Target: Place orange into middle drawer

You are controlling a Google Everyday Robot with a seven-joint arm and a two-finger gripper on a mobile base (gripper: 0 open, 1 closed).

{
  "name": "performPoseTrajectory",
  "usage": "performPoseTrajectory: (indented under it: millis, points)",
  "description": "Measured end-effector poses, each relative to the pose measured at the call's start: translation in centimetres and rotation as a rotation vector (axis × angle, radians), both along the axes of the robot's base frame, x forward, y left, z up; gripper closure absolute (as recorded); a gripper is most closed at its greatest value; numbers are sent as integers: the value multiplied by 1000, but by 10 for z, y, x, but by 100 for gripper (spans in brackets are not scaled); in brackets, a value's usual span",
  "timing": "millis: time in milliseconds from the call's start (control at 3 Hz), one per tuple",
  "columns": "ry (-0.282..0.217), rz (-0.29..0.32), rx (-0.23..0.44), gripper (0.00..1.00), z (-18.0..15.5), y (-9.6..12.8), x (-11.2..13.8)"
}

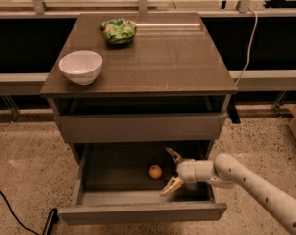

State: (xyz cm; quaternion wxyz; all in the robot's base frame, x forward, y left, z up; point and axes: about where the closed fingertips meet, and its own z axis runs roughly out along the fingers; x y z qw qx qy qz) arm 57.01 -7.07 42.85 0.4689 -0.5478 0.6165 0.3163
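The orange point(155, 172) is small and round and rests on the dark floor of the pulled-out middle drawer point(143, 212), near its centre. My gripper point(169, 171) is inside the drawer just right of the orange, open, with one finger point(174, 154) behind and one finger point(170, 187) in front. The orange lies a little left of the fingertips and apart from them. The white arm point(246, 177) reaches in from the lower right.
A white bowl point(80, 66) and a green patterned snack bag point(118, 30) sit on the cabinet top point(177, 58). Another grey drawer front point(140, 126) is above the open one. A black cable point(15, 212) lies on the speckled floor at the left.
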Motion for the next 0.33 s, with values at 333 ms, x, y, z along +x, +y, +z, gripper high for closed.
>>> performPoseTrajectory:
  millis: [333]
  points:
    - [0,-6,3,0,1,-3,0]
